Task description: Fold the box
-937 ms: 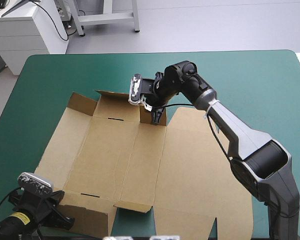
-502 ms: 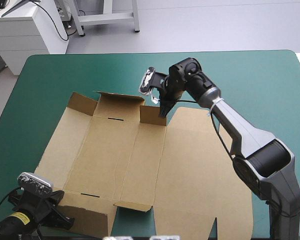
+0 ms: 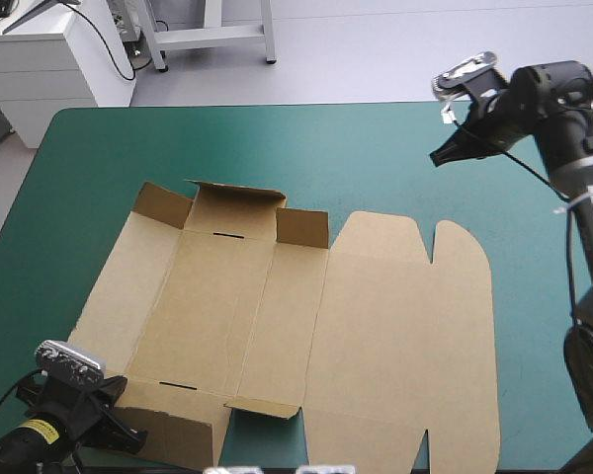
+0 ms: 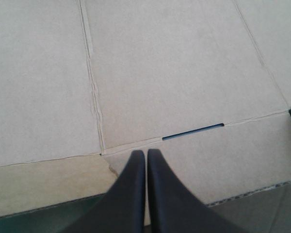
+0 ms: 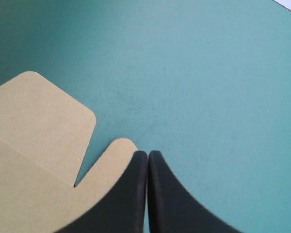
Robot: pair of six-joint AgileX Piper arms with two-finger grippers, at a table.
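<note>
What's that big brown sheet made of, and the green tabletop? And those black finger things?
The box looks like matt brown cardboard, with pressed crease lines, a cut slot and a dotted cut edge that hints at corrugation. The teal-green cover seems to be a smooth, seamless mat, perhaps rubber or vinyl. The right gripper has black fingers that look like smooth, faintly shiny plastic or rubber.

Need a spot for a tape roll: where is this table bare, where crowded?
Free: the teal-green cover between the far walls of the brown board box and the table's far edge; the band from its rounded lid flaps to the right edge, the right gripper raised nearby. Crowded: the near left corner, at the left gripper.
</note>
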